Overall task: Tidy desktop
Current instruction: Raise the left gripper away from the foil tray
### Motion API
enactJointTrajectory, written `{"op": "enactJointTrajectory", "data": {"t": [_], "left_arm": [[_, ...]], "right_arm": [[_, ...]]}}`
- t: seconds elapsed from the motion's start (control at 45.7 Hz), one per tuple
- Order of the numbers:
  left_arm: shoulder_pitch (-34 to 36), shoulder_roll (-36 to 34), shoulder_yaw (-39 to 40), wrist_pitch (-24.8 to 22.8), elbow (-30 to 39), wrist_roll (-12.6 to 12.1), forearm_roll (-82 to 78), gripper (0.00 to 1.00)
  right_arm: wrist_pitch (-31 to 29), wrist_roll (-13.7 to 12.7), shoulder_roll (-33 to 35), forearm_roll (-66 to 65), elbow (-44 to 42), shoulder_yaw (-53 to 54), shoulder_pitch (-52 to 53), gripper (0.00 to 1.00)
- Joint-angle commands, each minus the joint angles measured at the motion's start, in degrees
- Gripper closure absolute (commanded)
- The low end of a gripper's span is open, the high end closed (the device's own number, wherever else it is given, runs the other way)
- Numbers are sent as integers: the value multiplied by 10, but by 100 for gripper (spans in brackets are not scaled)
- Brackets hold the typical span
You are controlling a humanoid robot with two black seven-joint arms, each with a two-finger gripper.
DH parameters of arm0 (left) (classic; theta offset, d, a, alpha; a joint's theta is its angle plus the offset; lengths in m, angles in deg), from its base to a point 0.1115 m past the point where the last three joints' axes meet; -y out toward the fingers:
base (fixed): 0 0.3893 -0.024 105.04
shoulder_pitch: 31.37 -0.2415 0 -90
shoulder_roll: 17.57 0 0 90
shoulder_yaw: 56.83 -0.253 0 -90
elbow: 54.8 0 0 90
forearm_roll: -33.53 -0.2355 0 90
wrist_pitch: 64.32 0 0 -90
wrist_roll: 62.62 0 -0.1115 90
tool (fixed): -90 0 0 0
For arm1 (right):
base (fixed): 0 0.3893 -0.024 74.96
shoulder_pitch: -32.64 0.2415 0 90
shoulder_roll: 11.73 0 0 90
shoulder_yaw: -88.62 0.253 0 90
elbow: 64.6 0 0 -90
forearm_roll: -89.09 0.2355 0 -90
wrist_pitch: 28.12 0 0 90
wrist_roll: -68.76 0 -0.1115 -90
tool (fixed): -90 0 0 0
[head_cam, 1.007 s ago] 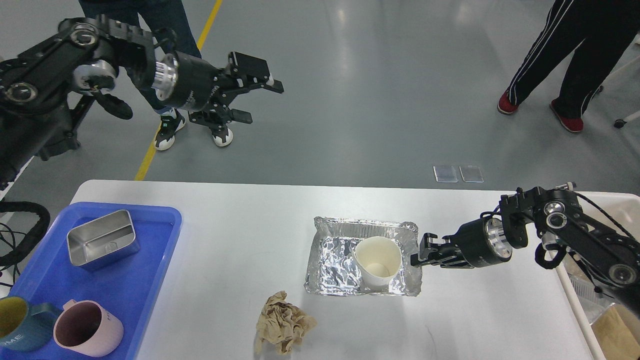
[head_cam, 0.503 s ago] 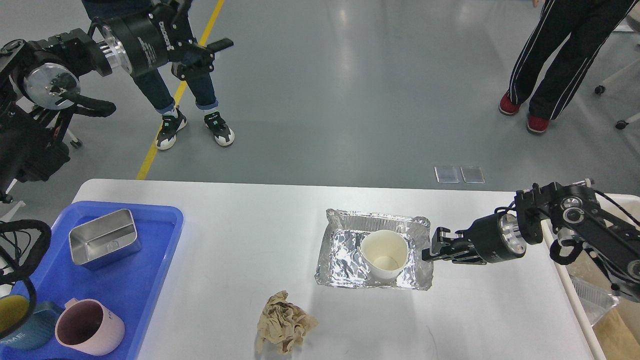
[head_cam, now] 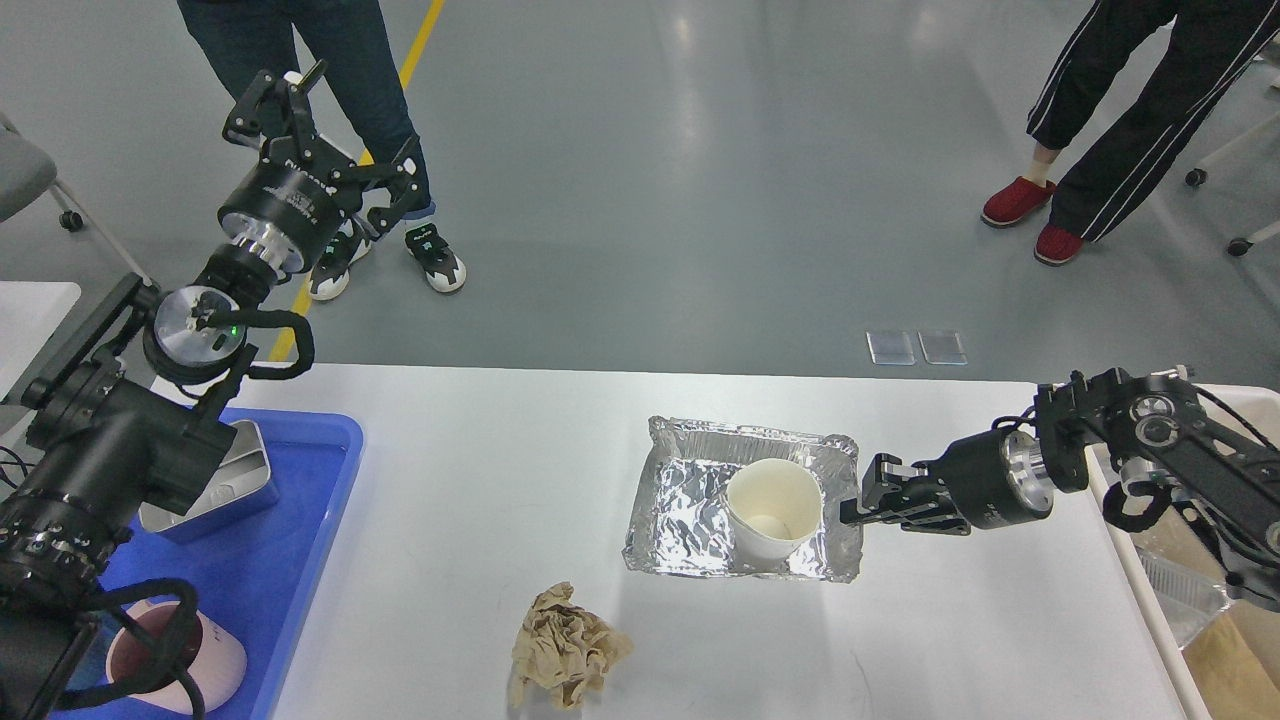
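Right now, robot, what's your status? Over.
Right gripper shut on foil tray rim, paper cup inside. Left gripper raised, jaws open, empty. Crumpled paper on desktop.

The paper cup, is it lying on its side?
No, the paper cup stands upright, mouth up, inside the foil tray.

The left arm (head_cam: 110, 460) hides part of the steel box (head_cam: 235, 485) and pink mug (head_cam: 205, 660).

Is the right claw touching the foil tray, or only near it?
Touching. In the head view the right claw meets the right rim of the foil tray with no gap visible; the tray, holding a paper cup, casts a shadow suggesting it is lifted.
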State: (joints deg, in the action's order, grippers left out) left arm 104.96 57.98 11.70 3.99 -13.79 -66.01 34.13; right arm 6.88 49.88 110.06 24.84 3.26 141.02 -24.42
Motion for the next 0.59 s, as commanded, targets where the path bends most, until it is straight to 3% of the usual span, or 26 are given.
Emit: {"op": "enactJointTrajectory", "data": {"t": [0.0, 0.285, 0.569], "left_arm": [[-68, -38, 18, 3, 41, 1, 0, 2], [-202, -248, -6, -3, 120, -2, 1, 2], [-337, -431, 24, -81, 114, -5, 2, 2]], "right_arm": [[0, 1, 0, 1, 0, 1, -1, 100], [0, 1, -1, 3, -2, 1, -1, 100], [0, 1, -1, 3, 1, 2, -2, 100]]}}
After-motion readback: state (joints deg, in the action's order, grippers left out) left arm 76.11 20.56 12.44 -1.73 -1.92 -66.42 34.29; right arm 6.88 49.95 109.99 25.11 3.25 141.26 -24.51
